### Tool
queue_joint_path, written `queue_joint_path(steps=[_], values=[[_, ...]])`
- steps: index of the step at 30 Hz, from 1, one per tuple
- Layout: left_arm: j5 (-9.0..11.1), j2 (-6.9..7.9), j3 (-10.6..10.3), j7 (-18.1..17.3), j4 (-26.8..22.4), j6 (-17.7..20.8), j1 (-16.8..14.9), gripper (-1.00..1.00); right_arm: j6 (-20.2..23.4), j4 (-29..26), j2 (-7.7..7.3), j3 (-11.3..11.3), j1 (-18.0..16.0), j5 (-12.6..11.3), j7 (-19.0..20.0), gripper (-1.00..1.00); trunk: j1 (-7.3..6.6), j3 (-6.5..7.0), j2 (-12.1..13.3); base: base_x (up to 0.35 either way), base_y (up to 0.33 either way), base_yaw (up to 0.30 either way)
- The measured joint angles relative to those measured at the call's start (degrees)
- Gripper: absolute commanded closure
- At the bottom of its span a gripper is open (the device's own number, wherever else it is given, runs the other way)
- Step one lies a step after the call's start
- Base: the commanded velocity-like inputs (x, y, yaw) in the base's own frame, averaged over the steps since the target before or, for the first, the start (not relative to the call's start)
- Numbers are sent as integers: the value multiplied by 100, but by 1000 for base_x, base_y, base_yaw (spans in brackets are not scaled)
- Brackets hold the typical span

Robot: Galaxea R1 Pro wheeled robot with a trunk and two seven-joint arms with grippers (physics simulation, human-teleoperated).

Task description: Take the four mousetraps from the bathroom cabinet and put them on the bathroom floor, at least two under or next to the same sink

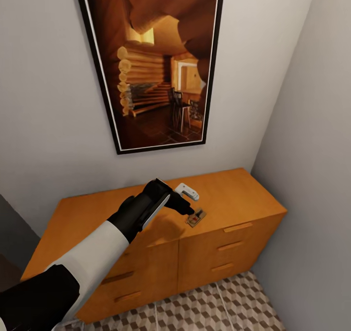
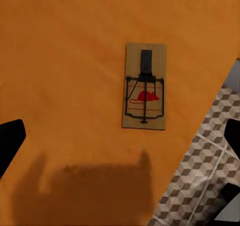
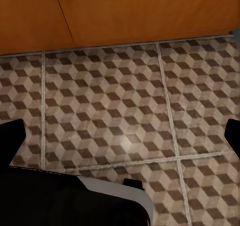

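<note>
One mousetrap (image 2: 144,86) is seen lying flat on the cabinet (image 1: 97,214) top near its front edge. The left end effector (image 1: 194,214), spread wide above it, should be centred and lowered squarely across the board's narrow sides.

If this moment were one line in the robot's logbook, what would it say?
left gripper: open, above mousetrap | mousetrap: flat on cabinet top | right gripper: open, over bathroom floor

Soft, even light is filling the room. The left arm (image 1: 97,243) is casting a blurry shadow on the cabinet (image 1: 243,189) top. The renders are looking slightly grainy, without glare.
</note>
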Motion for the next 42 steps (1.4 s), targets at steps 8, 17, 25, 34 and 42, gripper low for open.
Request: queue_joint_path(steps=[8, 17, 25, 34, 42], values=[[0, 0, -7, 0, -3, 0, 0, -100, 1, 1, 2, 3, 0, 0, 0, -100, 1, -1, 0, 39, -21, 0], [0, 0, -9, 0, -2, 0, 0, -100, 4, 0, 2, 2, 0, 0, 0, -100, 2, -1, 0, 5, -3, 0], [0, 0, -9, 0, 1, 0, 1, -100, 4, 1, 2, 0, 0, 0, 0, -100, 1, -1, 0, 0, -12, 0], [0, 0, -15, 0, 3, 1, 0, -100, 4, 1, 5, 3, 0, 1, 0, -100, 1, -1, 0, 0, -39, 0], [0, 0, -17, 0, 3, 1, 1, -100, 4, 1, 8, 4, 0, 0, 0, -100, 1, -1, 0, 0, -5, 0]])
